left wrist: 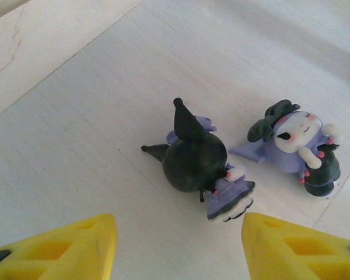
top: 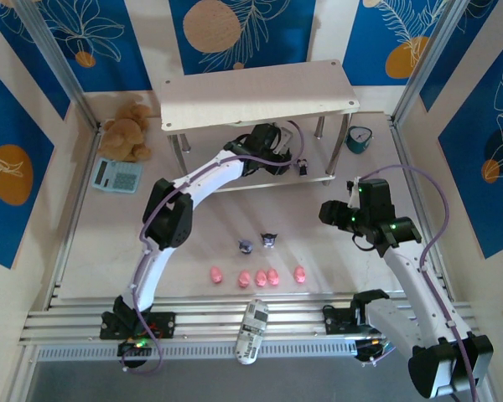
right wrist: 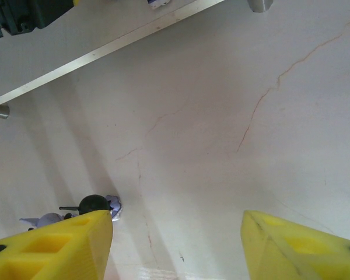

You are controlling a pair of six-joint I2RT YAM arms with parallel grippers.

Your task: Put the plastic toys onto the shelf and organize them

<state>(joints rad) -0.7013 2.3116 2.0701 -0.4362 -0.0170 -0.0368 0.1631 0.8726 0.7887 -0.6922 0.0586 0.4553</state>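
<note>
The left gripper [left wrist: 178,220], tucked in under the shelf [top: 260,94] top, is apart. The right gripper [right wrist: 176,214] is apart too; its finger [right wrist: 58,248] half hides a purple toy [right wrist: 94,203].

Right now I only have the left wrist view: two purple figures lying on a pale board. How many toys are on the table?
Observer: Eight. A teddy bear, two purple figures and five pink pigs in a row nearer the arms.
Operator: Which board is that?
Observer: The shelf's lower one; the left hand reaches in under the top one.
Operator: And the other arm?
Observer: The right hand is open and empty, over the table, right of those figures.
</note>
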